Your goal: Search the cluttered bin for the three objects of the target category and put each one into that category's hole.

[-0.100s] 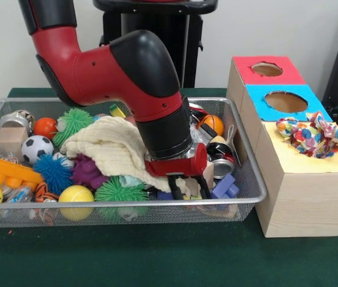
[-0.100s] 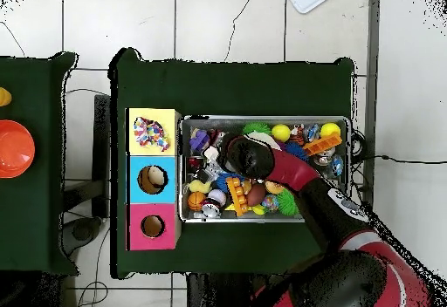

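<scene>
My gripper (image 1: 190, 186) is down inside the wire bin (image 1: 249, 173), at its front right part in the front view. It is open, with the black fingers (image 1: 174, 188) on either side of a tan piece (image 1: 191, 184). A cream cloth (image 1: 109, 146) lies against the gripper's left side in that view. Right of the bin in that view stands the wooden sorting box (image 1: 303, 197), with a red top and hole (image 1: 267, 69), a blue top and hole (image 1: 285, 101), and a yellow top. A multicoloured rope toy (image 1: 312, 134) lies on the yellow top, also seen from overhead (image 2: 151, 133). From overhead the arm (image 2: 288, 171) hides the gripper.
The bin holds a soccer ball (image 1: 36, 148), yellow balls (image 1: 75, 194), green (image 1: 120, 191), blue (image 1: 54, 172) and purple (image 1: 87, 170) spiky balls, an orange brick (image 1: 8, 170), a small basketball (image 1: 212, 124), cans (image 1: 220, 162) and a blue block (image 1: 224, 186). Something beige shows in the blue hole (image 2: 154, 179).
</scene>
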Motion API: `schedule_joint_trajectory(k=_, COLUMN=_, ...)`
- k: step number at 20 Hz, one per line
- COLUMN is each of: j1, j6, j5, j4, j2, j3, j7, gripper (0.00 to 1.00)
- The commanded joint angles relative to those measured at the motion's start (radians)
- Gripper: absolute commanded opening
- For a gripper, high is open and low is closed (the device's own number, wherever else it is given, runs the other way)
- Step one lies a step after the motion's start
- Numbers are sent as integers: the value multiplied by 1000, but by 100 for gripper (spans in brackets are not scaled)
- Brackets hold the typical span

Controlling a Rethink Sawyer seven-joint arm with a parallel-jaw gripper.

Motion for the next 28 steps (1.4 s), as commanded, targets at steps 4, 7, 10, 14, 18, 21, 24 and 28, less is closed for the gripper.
schedule_joint_trajectory(k=4, j1=159, j6=185, j5=-127, j4=-23, j2=35, j3=-79, j7=-84, gripper=0)
schedule_joint_trajectory(k=7, j1=167, j6=221, j5=-117, j4=-27, j2=9, j3=-73, j7=-83, gripper=0)
schedule_joint_trajectory(k=10, j1=176, j6=254, j5=-93, j4=-23, j2=-25, j3=-77, j7=-61, gripper=0)
schedule_joint_trajectory(k=14, j1=172, j6=298, j5=-73, j4=22, j2=-108, j3=-73, j7=-49, gripper=0)
schedule_joint_trajectory(k=18, j1=148, j6=403, j5=-23, j4=103, j2=-268, j3=-51, j7=-33, gripper=0)
schedule_joint_trajectory(k=21, j1=127, j6=465, j5=-3, j4=121, j2=-325, j3=-29, j7=-43, gripper=0)
schedule_joint_trajectory(k=24, j1=120, j6=518, j5=10, j4=127, j2=-371, j3=-20, j7=-46, gripper=0)
schedule_joint_trajectory(k=28, j1=119, j6=576, j5=22, j4=132, j2=-420, j3=-18, j7=-45, gripper=0)
